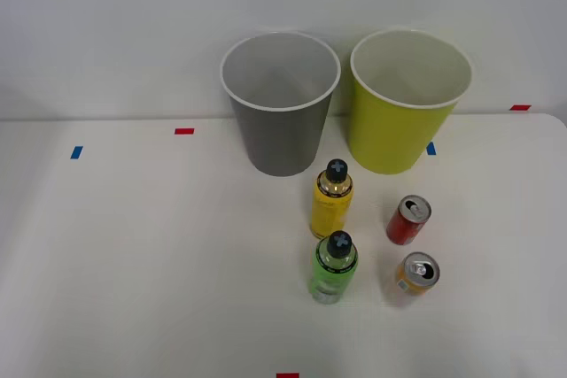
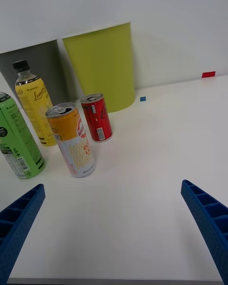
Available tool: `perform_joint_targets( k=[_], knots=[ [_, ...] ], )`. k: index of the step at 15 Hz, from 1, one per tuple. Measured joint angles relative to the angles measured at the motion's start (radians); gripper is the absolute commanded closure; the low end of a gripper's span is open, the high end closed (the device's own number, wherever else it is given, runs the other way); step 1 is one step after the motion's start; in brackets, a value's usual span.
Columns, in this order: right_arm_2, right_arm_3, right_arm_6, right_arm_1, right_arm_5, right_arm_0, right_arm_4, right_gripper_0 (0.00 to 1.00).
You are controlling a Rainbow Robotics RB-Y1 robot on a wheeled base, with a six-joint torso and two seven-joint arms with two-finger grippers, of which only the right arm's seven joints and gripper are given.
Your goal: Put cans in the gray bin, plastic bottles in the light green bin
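Observation:
On the white table stand two cans, an orange can (image 1: 416, 275) (image 2: 74, 139) and a red can (image 1: 408, 219) (image 2: 97, 118), both upright. To their left stand the yellow bottle (image 1: 331, 200) (image 2: 34, 106) and the green bottle (image 1: 333, 267) (image 2: 16, 137), dark-capped and upright. Behind them are the gray bin (image 1: 280, 104) (image 2: 35, 65) and, to its right, the light green bin (image 1: 404, 101) (image 2: 102, 65). My right gripper (image 2: 114, 228) is open, with nothing between its blue fingers (image 2: 209, 218). It hovers low over the table, a short way in front of the orange can.
Small red tape marks (image 1: 184, 131) (image 1: 520, 107) and blue tape marks (image 1: 76, 152) (image 1: 431, 149) lie on the table. A white wall rises behind the bins. Bare table spreads to the right and in front of the gripper.

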Motion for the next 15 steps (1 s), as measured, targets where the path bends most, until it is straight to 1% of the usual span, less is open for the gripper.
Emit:
perform_joint_targets(
  k=[3,5,7,11,15],
  knots=[
    [0.001,0.004,0.000,0.003,0.002,-0.005,0.000,0.00],
    [0.007,0.043,0.000,0.013,0.012,-0.043,-0.003,0.00],
    [0.009,0.053,0.002,0.007,0.011,-0.050,-0.013,0.00],
    [0.008,0.054,0.012,-0.031,-0.027,-0.054,-0.029,0.00],
    [0.001,0.058,0.041,-0.104,-0.014,-0.108,-0.034,0.00]
  ],
)
